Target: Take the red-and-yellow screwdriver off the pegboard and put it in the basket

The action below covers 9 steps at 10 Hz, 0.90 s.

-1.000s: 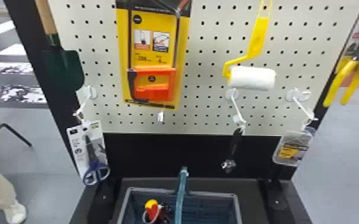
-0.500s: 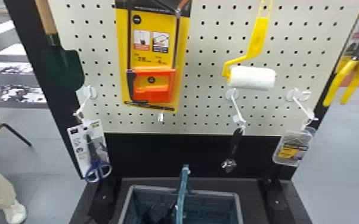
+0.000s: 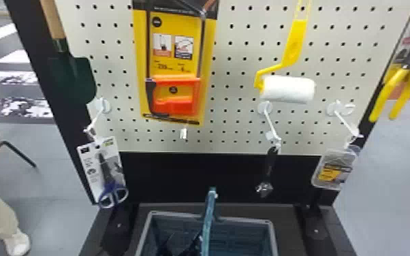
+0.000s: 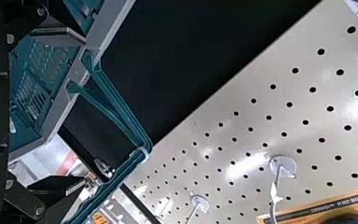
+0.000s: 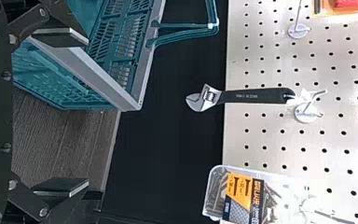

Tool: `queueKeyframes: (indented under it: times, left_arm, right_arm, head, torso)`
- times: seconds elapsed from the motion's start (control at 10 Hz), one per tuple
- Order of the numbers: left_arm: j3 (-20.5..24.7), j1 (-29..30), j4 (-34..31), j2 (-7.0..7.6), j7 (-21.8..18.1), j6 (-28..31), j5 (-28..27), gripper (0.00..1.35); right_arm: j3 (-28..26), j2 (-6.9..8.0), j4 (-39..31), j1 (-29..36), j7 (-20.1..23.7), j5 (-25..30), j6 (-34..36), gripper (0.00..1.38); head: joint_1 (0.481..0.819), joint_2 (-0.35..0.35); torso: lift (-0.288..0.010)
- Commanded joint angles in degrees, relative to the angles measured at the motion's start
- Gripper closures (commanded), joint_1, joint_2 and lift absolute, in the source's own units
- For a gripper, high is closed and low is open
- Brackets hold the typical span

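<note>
teal basket (image 3: 245,220) ahead of the left gripper (image 4: 85,111) and right gripper (image 5: 88,112), both spread and empty. farther out from the jaws, one hook (image 3: 183,133) is bare; the screwdriver is probably in the basket, job likely done, though i cannot tell.

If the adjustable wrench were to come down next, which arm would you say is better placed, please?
Probably the right. The right gripper is open and empty, the adjustable wrench hangs ahead of it, and to the right of the basket handle; that handle rises ahead of the left gripper.
</note>
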<state>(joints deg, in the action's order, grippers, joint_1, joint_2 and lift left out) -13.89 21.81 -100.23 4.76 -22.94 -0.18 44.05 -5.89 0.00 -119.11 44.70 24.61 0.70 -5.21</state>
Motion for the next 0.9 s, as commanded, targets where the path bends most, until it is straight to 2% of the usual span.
queueKeyframes:
  times: [0.0, 0.8]
  left_arm:
    - [0.0, 0.0, 0.0, -0.02, 0.0, -0.2, 0.0, 0.24]
    - [0.1, 0.6, -0.4, -0.02, 1.0, -1.4, -0.9, 0.24]
  right_arm:
    - [0.0, 0.05, 0.1, 0.0, 0.0, 0.0, 0.0, 0.23]
    - [0.0, 0.05, 0.1, -0.1, 0.1, 0.1, -0.1, 0.23]
  head:
    - [0.549, 0.0]
    - [0.549, 0.0]
  torso:
    - [-0.1]
    - [-0.1]
